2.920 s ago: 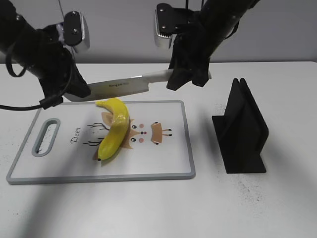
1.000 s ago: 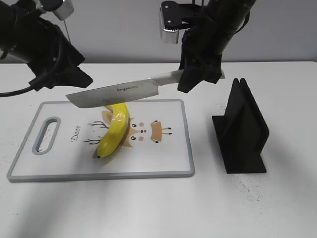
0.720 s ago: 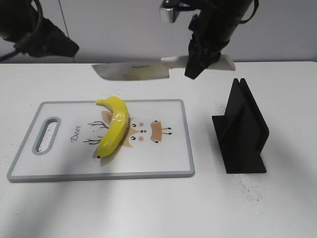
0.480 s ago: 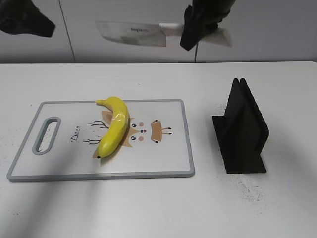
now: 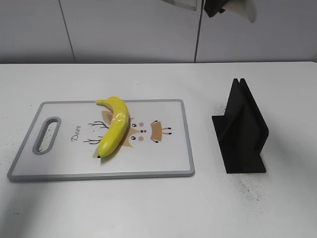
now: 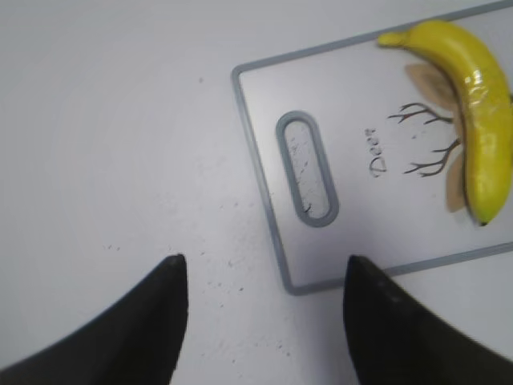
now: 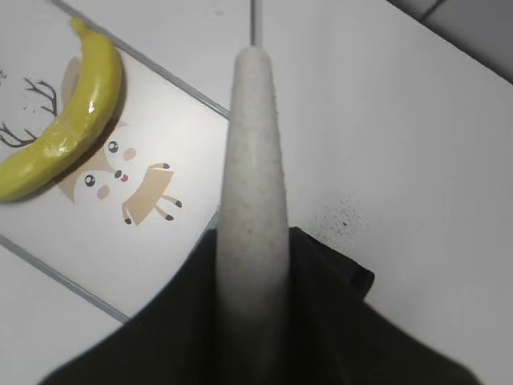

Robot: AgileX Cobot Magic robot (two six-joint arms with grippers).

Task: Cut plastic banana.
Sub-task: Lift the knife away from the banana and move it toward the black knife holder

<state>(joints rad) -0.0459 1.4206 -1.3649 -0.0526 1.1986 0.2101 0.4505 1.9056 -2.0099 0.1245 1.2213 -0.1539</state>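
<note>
**A:** Both arms have gone up since the earlier frames: the knife that hung just above the board is now almost out of the top of the exterior view, where only a dark scrap of the right gripper point(image 5: 214, 7), a strip of the blade and a pale end of the knife's handle point(image 5: 246, 10) show at the upper right. Nothing of the left arm remains in that view.

**B:** And the glossy yellow curved plastic banana point(image 5: 115, 126)?

**A:** It lies whole on the white, grey-rimmed cutting board with the deer drawing point(image 5: 184, 134), left of centre, one dark tip toward the board's near edge. No cut shows in it.

**B:** What are the jaws doing?

**A:** The left gripper point(image 6: 264, 321) stands wide apart with nothing between its two dark fingers, above bare table at the board's handle end. The right one is closed around the pale speckled handle point(image 7: 252, 160).

**B:** What could go wrong?

**A:** I'd judge the banana may roll or skid under the blade, being round and slick with nothing holding it. A long descent also leaves room to land off the fruit.

**B:** Anything you can't make out?

**A:** The blade itself is cut off in every view, so its angle is unknown. The black slotted knife stand point(image 5: 241, 130) sits empty at the right.
</note>
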